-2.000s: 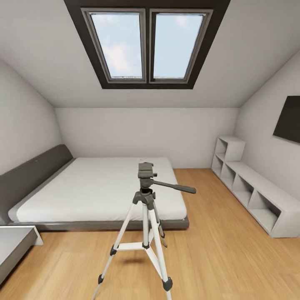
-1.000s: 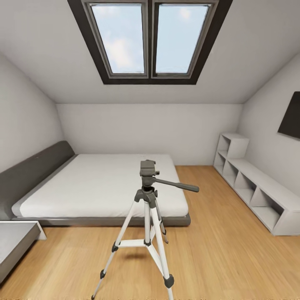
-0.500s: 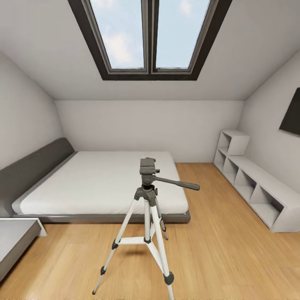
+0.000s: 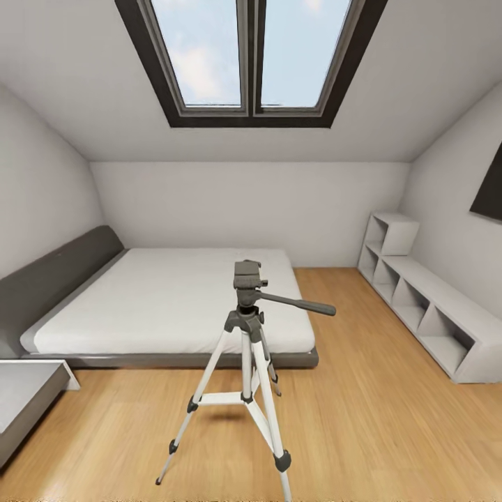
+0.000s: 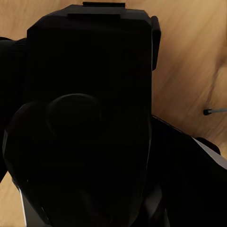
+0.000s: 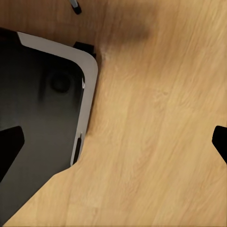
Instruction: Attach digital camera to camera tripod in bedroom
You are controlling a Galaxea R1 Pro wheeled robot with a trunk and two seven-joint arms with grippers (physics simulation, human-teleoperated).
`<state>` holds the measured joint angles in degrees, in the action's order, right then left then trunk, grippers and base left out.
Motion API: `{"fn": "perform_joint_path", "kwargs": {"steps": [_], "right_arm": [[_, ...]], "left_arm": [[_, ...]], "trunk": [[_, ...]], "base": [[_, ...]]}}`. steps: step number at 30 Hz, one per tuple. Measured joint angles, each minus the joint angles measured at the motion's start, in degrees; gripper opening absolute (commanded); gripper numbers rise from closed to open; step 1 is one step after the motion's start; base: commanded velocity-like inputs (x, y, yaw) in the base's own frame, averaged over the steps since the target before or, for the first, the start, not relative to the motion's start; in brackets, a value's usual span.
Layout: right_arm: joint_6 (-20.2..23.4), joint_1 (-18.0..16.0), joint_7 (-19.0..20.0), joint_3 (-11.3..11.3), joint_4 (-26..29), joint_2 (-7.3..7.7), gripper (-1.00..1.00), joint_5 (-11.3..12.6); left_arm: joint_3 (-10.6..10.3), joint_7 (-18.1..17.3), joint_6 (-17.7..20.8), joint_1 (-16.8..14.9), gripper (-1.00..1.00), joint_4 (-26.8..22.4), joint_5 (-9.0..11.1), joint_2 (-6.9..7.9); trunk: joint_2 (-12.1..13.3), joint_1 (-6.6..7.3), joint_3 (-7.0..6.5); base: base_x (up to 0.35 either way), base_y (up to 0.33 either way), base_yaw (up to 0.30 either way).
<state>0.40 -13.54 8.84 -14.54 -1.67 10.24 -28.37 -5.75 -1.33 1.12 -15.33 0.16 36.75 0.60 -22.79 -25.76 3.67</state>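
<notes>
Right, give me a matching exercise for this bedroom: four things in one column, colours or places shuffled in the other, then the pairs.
Things:
1. camera tripod
2. bed
3. cube shelves
4. skylight

Descriptions:
A. in the sloped ceiling, dark frame
B. along the right wall, white
C. standing on the wood floor in front of the bed, silver-white legs
D. against the left wall, white mattress on a low grey frame

Pairs: 1-C, 2-D, 3-B, 4-A

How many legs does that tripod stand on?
3. On the tripod: one leg splays toward the left, one comes forward, and one is mostly hidden behind, toward the bed.
</notes>
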Motion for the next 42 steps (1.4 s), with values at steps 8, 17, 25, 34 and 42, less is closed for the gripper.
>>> {"fn": "perform_joint_path", "kwargs": {"steps": [8,17,25,34,42], "right_arm": [[0.0,0.0,0.0,0.0,0.0,-0.03,1.00,0.0],[0.0,0.0,0.0,0.0,0.0,0.01,1.00,0.0],[0.0,0.0,0.0,0.0,0.0,0.01,1.00,0.0],[-0.1,0.0,0.0,0.0,0.0,0.02,1.00,0.0],[-0.1,0.0,0.0,0.0,0.0,0.02,1.00,0.0]], "left_arm": [[0.0,0.0,-0.3,0.0,-1.00,0.0,0.0,-0.06],[0.0,0.0,-0.5,0.0,-1.00,0.0,0.0,-0.09],[0.0,0.0,-0.5,0.0,-1.00,0.0,0.0,-0.09],[0.0,0.0,-0.5,0.0,-1.00,0.0,0.0,-0.07],[0.0,0.0,-0.5,0.0,-1.00,0.0,0.0,-0.07]], "trunk": [[0.0,-0.01,0.72],[0.0,0.00,1.53],[0.0,0.00,2.26],[0.0,0.00,3.09],[0.0,0.00,3.82]], "base": [[-0.147,0.120,0.000],[-0.026,0.021,0.000],[-0.001,0.000,0.000],[0.000,0.000,0.000],[0.000,0.000,0.000]]}}
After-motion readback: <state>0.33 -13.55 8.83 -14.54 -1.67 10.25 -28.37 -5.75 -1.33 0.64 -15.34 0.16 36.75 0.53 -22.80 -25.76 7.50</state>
